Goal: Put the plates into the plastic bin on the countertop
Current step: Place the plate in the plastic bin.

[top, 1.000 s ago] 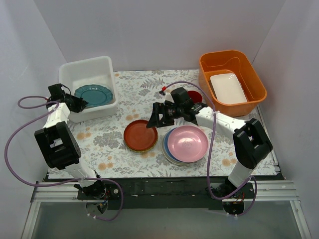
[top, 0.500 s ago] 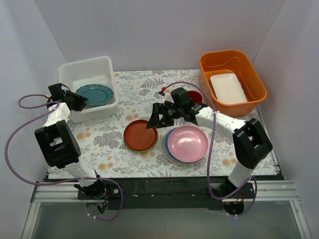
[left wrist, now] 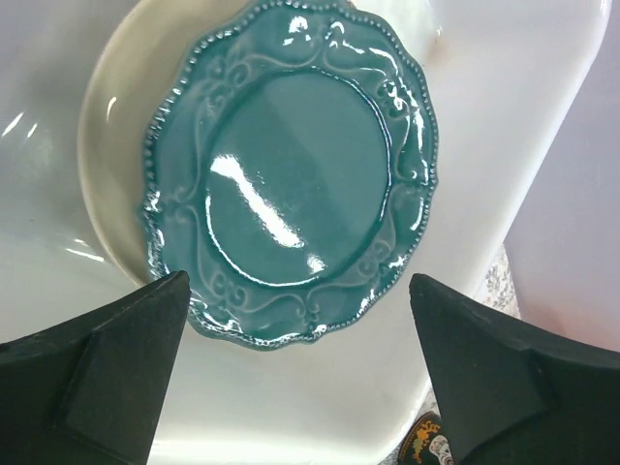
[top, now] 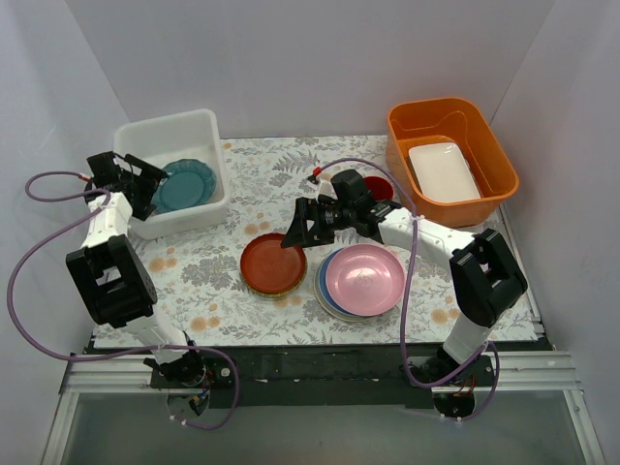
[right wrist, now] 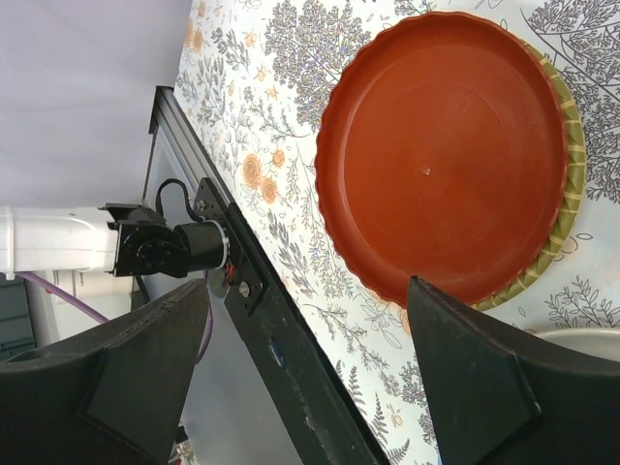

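Teal plate (left wrist: 291, 174) — inside the plastic bin (left wrist: 518, 111).

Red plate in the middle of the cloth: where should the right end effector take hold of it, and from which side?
Take the red plate by its raised fluted rim, from above, one finger inside and one outside. It lies flat, nested on the straw-yellow plate, so probably only the rim can be pinched. The open right end effector hovers by that rim.
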`<state>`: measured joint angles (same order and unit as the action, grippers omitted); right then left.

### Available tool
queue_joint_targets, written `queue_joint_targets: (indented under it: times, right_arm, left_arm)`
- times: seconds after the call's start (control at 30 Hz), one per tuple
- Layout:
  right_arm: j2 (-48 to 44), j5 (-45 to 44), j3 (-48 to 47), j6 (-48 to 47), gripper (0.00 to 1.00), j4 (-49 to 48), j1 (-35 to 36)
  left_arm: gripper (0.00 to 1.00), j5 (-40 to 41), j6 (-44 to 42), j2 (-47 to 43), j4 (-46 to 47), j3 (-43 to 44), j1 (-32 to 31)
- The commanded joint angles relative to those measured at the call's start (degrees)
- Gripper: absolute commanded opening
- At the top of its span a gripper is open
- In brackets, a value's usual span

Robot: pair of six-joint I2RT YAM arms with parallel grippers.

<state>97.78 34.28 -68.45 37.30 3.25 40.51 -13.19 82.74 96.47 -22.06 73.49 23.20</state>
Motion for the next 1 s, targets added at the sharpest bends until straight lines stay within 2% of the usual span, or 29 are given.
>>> queue_joint_targets:
  times: [0.0, 0.17, 0.33, 0.77, 0.97]
  right_arm:
    - [-1.80, 0.26, 1.20, -0.21, 0.90, -1.14, -0.26]
    - [-3.47, -0.35, 2.18, -1.35, 0.90, 0.27, -0.26]
    - [-3.82, -0.53, 1.12, -1.09, 0.90, 0.45, -0.17]
    - [-3.21, -0.44, -0.55, -0.91, 0.90, 0.53, -0.17]
    - [-3.29, -1.58, 0.06, -1.53, 0.90, 2.37, -0.08]
  left_arm:
    - [0.98, 4.30, -1.97, -2.24, -6.23, 2.18, 0.27]
    - [0.98, 6.25, -2.58, -3.39, -9.74, 3.76, 0.35]
    - [0.98, 3.09, -2.23, -7.34, -8.96, 3.67, 0.26]
    - [0.98, -0.95, -3.64, -9.28, -9.05, 4.55, -1.14]
    - [0.98, -4.56, -3.29, -14.98, -8.35, 1.66, -3.51]
